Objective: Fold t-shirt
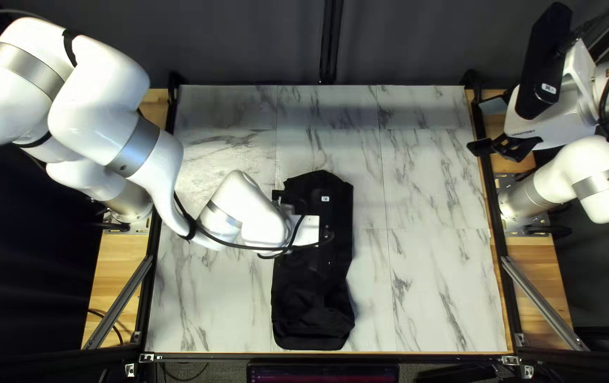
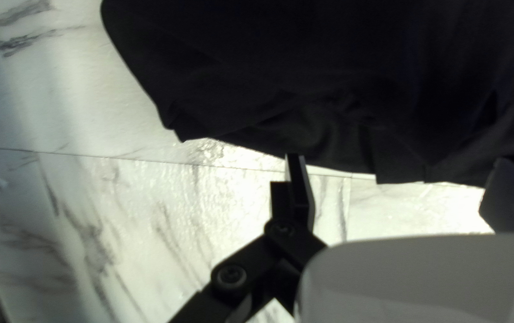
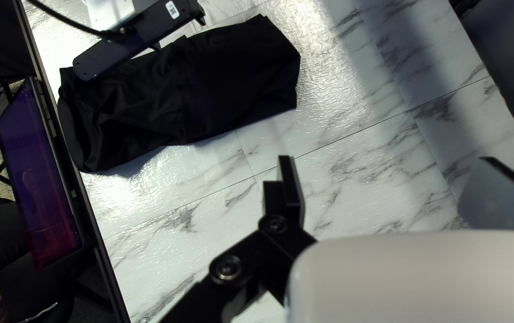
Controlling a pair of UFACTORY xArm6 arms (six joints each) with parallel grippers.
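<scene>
The t-shirt point(image 1: 315, 312) lies on the surface point(image 1: 436, 284) as a long narrow strip, from about the middle down to the near edge in the top left view. Its near half has some wrinkles. I judge that the side folds are made, and the step in hand is to take the strip for a fold across its length.

The left gripper point(image 2: 400, 158) is wide apart and holds nothing; its two fingertips stand at the long edge of the cloth, towards the far end. Whether they touch the cloth, I cannot tell. The right gripper point(image 3: 387, 159) is also wide and without load, well apart from the shirt, at the right side of the top left view.

To do this well, the left gripper should first come a little forward over the edge, so that cloth lies properly between the fingers, and then go down gently until the tips meet the surface. It should close slowly and gather all the layers, because a pinch of only the upper one could open the earlier folds. After this, a low lift and a calm carry towards the near end is better than a pull, which could drag or twist the strip. The edges should be matched before letting go.
</scene>
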